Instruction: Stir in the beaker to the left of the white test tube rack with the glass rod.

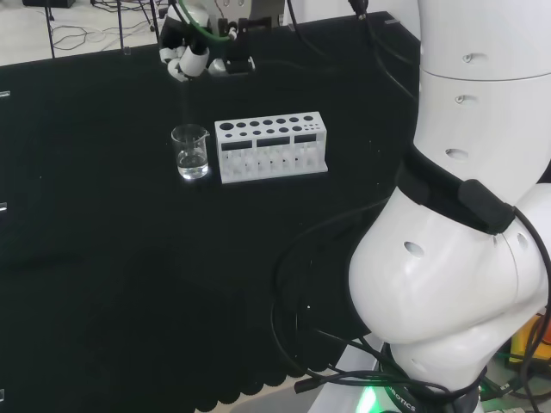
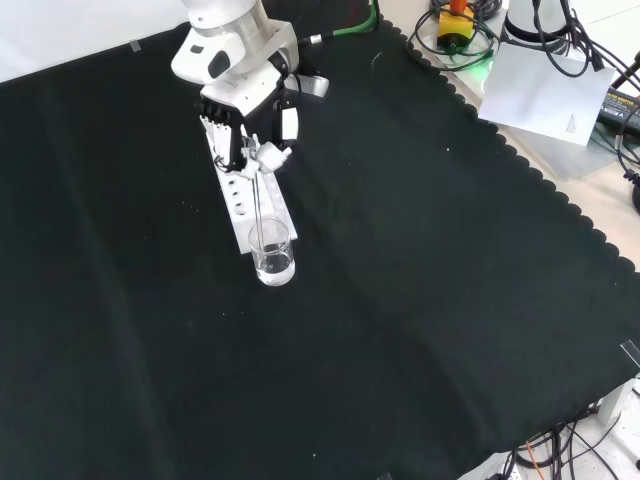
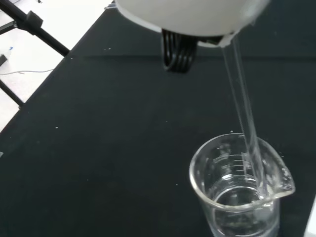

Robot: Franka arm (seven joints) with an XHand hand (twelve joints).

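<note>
Head view, upper left: hand [image 1: 191,57] with fingers curled round the glass rod [image 1: 184,112], held nearly upright. Just below, left of centre: beaker [image 1: 190,152] holding clear liquid, rod tip dipped inside. Immediately right of the beaker: white test tube rack [image 1: 272,147] on the black cloth [image 1: 129,284].

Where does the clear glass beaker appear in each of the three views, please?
Head view: the clear glass beaker stands left of centre, beside the left end of the white test tube rack.
Front view: beaker at the rack's near end.
Wrist view: beaker close up, thin glass rod dipping in.
Shared landmark: the rack.
</note>
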